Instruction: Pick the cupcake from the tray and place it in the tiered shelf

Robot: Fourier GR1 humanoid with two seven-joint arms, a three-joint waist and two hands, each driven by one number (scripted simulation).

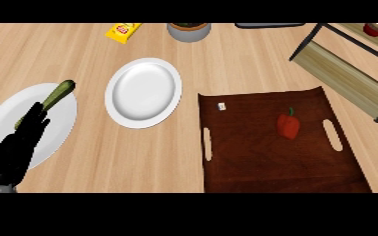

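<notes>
Tray (258, 165) with pepper (289, 125) well right of left robot hand (21, 147)

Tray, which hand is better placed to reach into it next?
Probably the right: the tray and shelf lie on the robot's right side, though that hand is out of view. The left hand rests open over a plate at the far left.
</notes>
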